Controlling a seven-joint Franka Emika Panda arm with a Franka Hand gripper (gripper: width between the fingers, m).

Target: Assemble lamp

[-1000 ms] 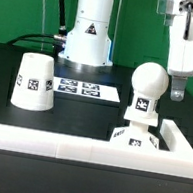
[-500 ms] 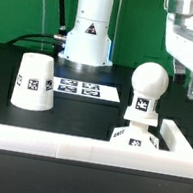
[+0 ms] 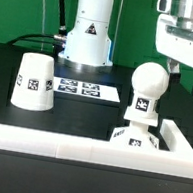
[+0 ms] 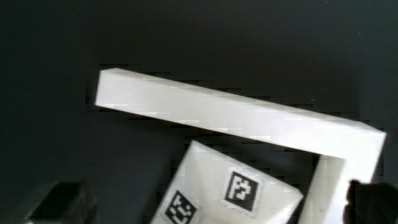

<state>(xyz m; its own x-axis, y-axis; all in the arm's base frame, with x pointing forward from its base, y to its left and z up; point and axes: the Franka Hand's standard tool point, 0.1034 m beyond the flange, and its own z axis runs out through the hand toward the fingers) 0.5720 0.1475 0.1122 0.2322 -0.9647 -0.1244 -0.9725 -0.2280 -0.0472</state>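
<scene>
The white lamp bulb [image 3: 146,92] stands upright on the flat square base [image 3: 136,140] at the exterior view's right, just behind the white front wall. The cone shade [image 3: 34,83] stands apart on the black table at the left. My gripper [image 3: 186,78] hangs above and to the right of the bulb, touching nothing. It is open and empty. In the wrist view the gripper [image 4: 219,202] has its dark fingers [image 4: 61,200] spread wide at the frame's edges. A tagged face of the base [image 4: 228,188] shows between them, beside the white wall corner [image 4: 231,108].
The marker board [image 3: 89,88] lies on the table between the shade and the bulb. The white robot pedestal [image 3: 90,28] stands at the back. A white raised wall [image 3: 76,148] runs along the front and turns back at the right [image 3: 183,142].
The gripper has turned about its wrist and moved a little at the same height; its body now shows broader above the bulb. The bulb, base and shade have not moved.
</scene>
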